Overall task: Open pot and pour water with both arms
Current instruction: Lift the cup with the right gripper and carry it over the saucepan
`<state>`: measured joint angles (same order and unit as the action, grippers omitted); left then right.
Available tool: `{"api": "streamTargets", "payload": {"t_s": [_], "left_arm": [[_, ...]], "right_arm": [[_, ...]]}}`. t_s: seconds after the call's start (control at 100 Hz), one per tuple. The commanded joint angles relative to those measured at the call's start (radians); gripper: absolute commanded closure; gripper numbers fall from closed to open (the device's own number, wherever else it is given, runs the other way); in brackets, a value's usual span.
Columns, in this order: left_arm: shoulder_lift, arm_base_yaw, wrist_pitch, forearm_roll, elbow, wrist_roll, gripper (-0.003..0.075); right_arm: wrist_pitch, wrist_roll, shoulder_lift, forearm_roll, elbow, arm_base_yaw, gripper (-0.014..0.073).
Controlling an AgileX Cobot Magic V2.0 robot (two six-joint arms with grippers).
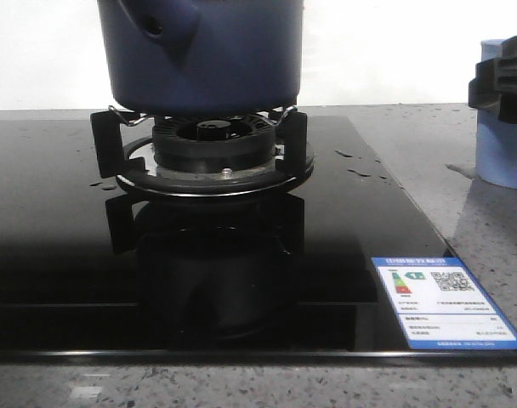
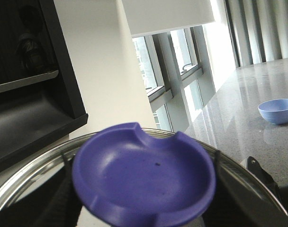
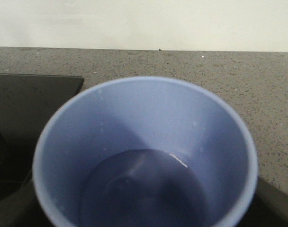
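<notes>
Pot (image 1: 203, 55) seated on burner (image 1: 212, 149) of black glass stove (image 1: 54, 255), handle socket turned toward camera-left. Pale-blue cup (image 1: 505, 119) seen at right edge on counter (image 1: 488, 229), clamped by right gripper (image 1: 499, 81); water visible inside cup in right wrist view. Purple knob (image 2: 144, 177) on lid rim (image 2: 21, 184) pinched by left gripper (image 2: 144, 189). Small blue bowl (image 2: 277, 110) on far counter.

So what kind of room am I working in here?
Most likely a home-style kitchen. The pot sits on a gas burner set into a black glass cooktop, which is let into a speckled stone counter. Tall windows stand beyond it.
</notes>
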<state>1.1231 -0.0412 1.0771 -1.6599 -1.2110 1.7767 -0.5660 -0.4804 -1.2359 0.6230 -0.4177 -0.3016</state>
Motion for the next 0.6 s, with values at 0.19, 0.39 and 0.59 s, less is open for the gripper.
{"api": "streamTargets", "payload": {"t_s": [0.19,0.39,0.59], "left_arm": [[-0.023,0.002,0.017,-0.100,-0.030,-0.011,0.0452],[-0.023,0.002,0.017,-0.100,-0.030,-0.011,0.0452],[-0.023,0.002,0.017,-0.100,-0.030,-0.011,0.0453]], "right_arm": [[-0.026,0.004,0.032,-0.045,-0.028,-0.003,0.0349],[-0.026,0.004,0.096,-0.146,-0.028,-0.003,0.0392],[-0.019,0.004,0.175,-0.182,-0.049,-0.003,0.0392]]}}
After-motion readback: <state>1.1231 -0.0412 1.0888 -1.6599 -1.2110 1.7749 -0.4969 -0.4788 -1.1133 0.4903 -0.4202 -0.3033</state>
